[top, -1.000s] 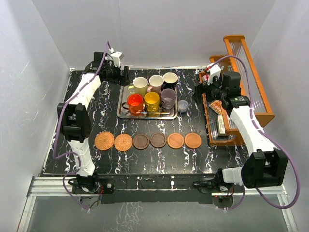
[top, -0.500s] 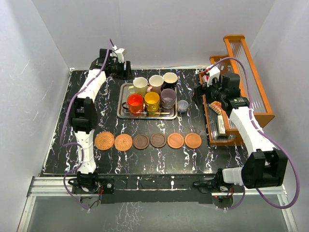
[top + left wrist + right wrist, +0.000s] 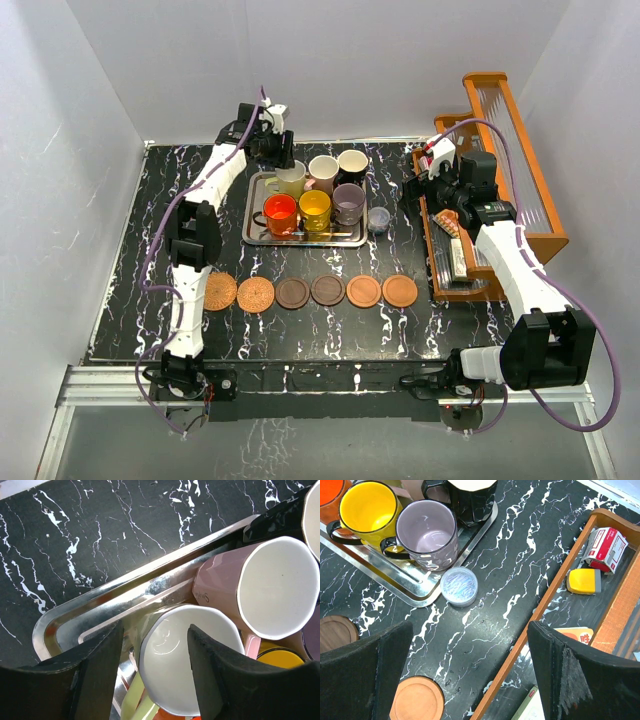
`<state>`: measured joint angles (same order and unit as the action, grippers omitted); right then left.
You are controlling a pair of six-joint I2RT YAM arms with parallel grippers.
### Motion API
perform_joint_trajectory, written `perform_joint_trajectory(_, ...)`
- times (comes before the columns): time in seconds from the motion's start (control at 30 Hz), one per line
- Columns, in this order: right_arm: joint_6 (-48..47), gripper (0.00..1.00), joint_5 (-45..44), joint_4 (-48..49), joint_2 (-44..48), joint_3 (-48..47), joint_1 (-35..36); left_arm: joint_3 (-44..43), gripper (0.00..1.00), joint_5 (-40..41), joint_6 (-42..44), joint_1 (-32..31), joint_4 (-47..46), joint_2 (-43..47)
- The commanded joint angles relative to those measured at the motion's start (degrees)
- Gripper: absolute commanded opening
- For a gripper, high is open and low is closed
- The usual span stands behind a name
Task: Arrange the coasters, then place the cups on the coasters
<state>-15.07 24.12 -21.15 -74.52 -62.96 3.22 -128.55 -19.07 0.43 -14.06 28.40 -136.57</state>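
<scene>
Six coasters lie in a row on the black marble table, from a wicker one [image 3: 217,291] at the left to a reddish wood one [image 3: 400,291] at the right. Six cups stand on the steel tray [image 3: 300,241]: cream [image 3: 291,178], pink [image 3: 323,170], black [image 3: 352,163], red-orange [image 3: 280,213], yellow-orange [image 3: 315,209], purple-grey [image 3: 348,203]. My left gripper [image 3: 155,627] hangs open over the cream cup [image 3: 187,660], one finger outside its left wall and one above its inside, with gaps showing. Beside the tray's right end, my right gripper [image 3: 470,680] stands wide open and holds nothing.
A small clear lidded jar [image 3: 378,218] sits just right of the tray. A wooden rack [image 3: 500,180] at the right edge holds a red-and-white box [image 3: 605,542] and a yellow block [image 3: 585,580]. White walls close in the back and sides.
My left arm swung right along the back of the table to the cream cup, and its jaws narrowed. The right arm, cups and coasters stayed put.
</scene>
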Motion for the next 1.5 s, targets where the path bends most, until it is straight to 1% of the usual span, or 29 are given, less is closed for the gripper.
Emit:
perform_joint_trajectory(0.0,-0.84,0.98,-0.04,2.60,0.34,-0.29,-0.15,-2.51,0.52,3.13,1.38,-0.25,2.10,0.21)
perform_joint_trajectory(0.03,-0.84,0.98,-0.04,2.60,0.42,-0.31,-0.16,-2.45,0.50,3.16,1.49,-0.26,2.28,0.17)
perform_joint_trajectory(0.17,-0.92,0.98,-0.18,2.46,0.60,-0.32,-0.15,-2.41,0.40,3.25,2.46,-0.34,3.04,0.08)
perform_joint_trajectory(0.4,-0.97,0.98,-0.53,2.43,0.94,-0.32,-0.23,-1.97,0.31,3.16,3.47,-0.44,3.03,0.65)
perform_joint_trajectory(0.5,-0.97,0.98,-0.57,2.50,0.87,-0.25,-0.23,-1.88,0.24,2.82,3.81,-0.41,2.76,0.93)
perform_joint_trajectory(0.57,-1.10,0.98,-0.72,2.64,0.74,-0.15,-0.17,-1.88,0.18,2.72,4.17,-0.41,2.67,1.04)
perform_joint_trajectory(0.67,-1.10,0.98,-0.91,2.64,0.61,-0.10,-0.18,-1.87,0.14,2.84,4.76,-0.38,2.19,1.18)
perform_joint_trajectory(0.9,-1.10,0.98,-1.35,2.60,1.52,-0.15,-0.22,-2.18,0.01,5.25,6.89,-0.37,0.96,2.65)
perform_joint_trajectory(1.47,-1.23,0.98,-1.38,2.62,1.92,-0.06,-0.19,-0.21,0.00,10.19,10.97,-0.25,-3.31,12.19)
